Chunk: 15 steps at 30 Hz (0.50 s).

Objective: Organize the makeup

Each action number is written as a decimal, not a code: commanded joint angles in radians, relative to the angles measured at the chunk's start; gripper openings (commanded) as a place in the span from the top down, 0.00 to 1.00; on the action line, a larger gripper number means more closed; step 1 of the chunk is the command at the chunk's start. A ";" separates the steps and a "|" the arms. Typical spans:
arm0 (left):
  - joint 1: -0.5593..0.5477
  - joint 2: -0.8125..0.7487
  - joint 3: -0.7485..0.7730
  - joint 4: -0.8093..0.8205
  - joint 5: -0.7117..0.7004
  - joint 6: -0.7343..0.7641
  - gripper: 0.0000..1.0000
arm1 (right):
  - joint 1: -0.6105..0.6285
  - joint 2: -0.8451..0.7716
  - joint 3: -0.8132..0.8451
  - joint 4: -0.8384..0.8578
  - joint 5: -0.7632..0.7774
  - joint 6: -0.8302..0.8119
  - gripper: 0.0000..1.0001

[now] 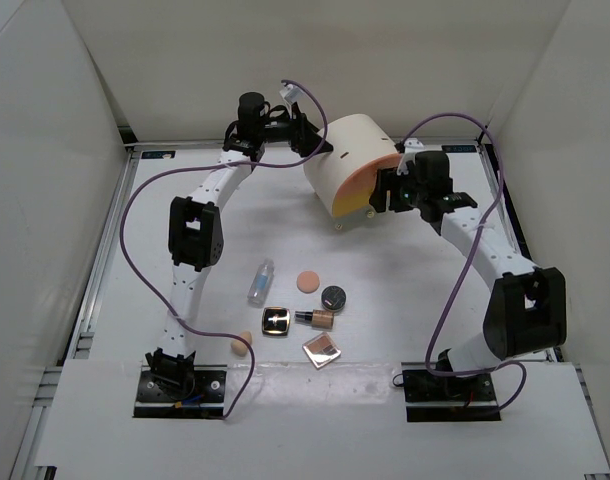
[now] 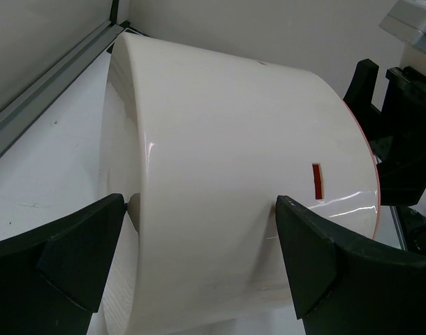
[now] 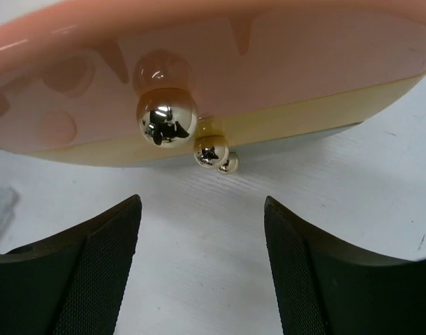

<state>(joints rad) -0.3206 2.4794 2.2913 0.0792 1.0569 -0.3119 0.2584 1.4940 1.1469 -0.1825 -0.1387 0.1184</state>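
Cream cylinder box (image 1: pixel 350 160), gold knobs (image 3: pixel 166 117): your left hand (image 2: pixel 199 237) straddles its shell, jaws wide; right hand (image 3: pixel 202 230), open and empty, faces the knobs. Makeup (image 1: pixel 315 318) lies on the bench (image 1: pixel 415 290), well in front of the box. Hazard: a round knob slips free, or your pull drags the box.

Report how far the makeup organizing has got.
Done: nothing; the clear bottle, peach puff, black compact, foundation bottle and beige sponge lie loose on the table. In hand: the left gripper, open, brackets the cream box, and the right gripper, open and empty, faces its gold knobs. Left: opening a drawer, presumably, and stowing every item.
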 commanded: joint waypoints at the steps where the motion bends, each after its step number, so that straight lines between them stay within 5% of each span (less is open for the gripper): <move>1: -0.009 -0.037 -0.009 -0.050 -0.032 0.020 0.02 | 0.002 -0.003 0.000 -0.014 -0.042 -0.094 0.27; 15: -0.008 -0.040 -0.012 -0.071 -0.063 0.027 0.02 | -0.001 0.172 0.091 0.146 -0.104 -0.142 0.36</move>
<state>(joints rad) -0.3199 2.4779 2.2913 0.0601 1.0458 -0.3180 0.2584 1.6558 1.1820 -0.1116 -0.2012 -0.0067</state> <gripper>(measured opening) 0.984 0.645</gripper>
